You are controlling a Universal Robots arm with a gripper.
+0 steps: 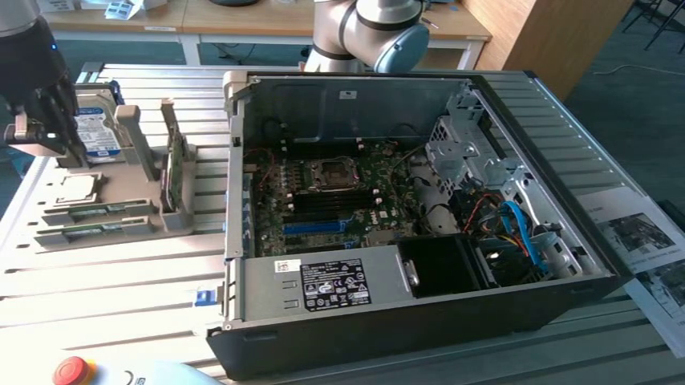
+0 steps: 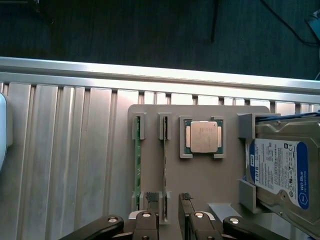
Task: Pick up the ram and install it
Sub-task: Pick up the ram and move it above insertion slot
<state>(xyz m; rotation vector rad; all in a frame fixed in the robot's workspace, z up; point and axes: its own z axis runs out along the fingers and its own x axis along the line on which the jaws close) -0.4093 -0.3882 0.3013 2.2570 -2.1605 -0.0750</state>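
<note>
At the exterior view's left, the gripper hangs above the grey holder on the surface, jaws part open, empty. The ram stands edgewise in the holder's near slot. The open computer case sits right.

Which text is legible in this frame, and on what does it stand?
"WD Blue": on the hard drive label, printed sideways.
Too small to read: the power supply label.
Blurred, not readable: markings on the processor; the printed sheets.
</note>
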